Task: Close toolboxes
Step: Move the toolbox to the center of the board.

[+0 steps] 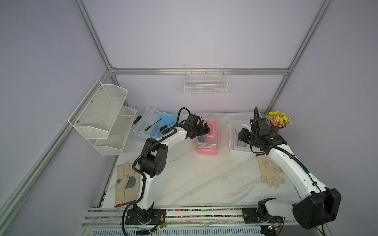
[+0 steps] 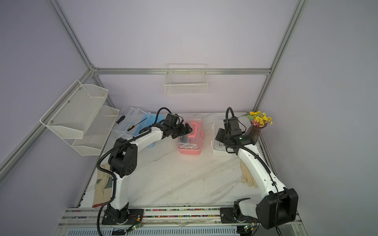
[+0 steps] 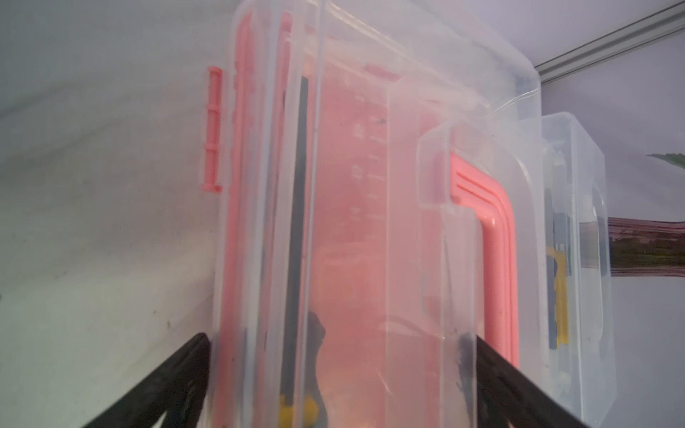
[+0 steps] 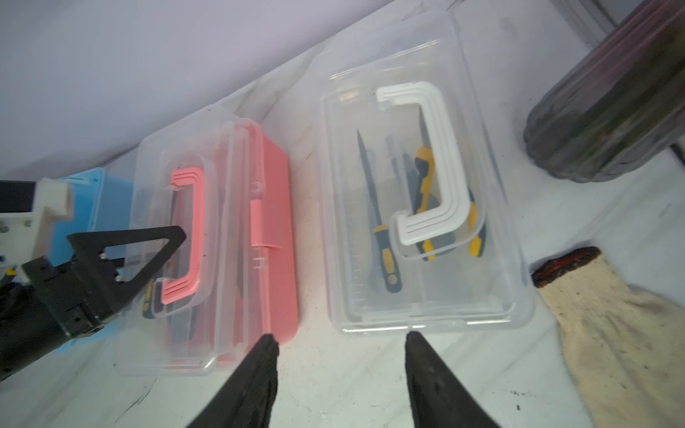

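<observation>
Three toolboxes stand in a row at the back of the bench (image 1: 194, 183), mid-frame in both top views.

Blue toolbox (image 1: 166, 122), leftmost: its clear lid (image 1: 143, 118) is thrown back and the base is exposed.

Pink toolbox (image 1: 207, 150), centre: lid lowered over the base, pink handle (image 4: 198, 229) folded flat.

White toolbox (image 4: 426, 315), rightmost: lid down, white handle (image 4: 446, 159) flat, yellow-handled tools (image 4: 385, 259) visible inside.

Left hand (image 3: 340, 336): jaws spread wide across the pink lid, no grip evident.

Right hand (image 4: 339, 337): fingers parted, empty, just short of the white toolbox.

Soft even light, faint shadows, pink toolbox (image 3: 370, 185) blurred up close
</observation>
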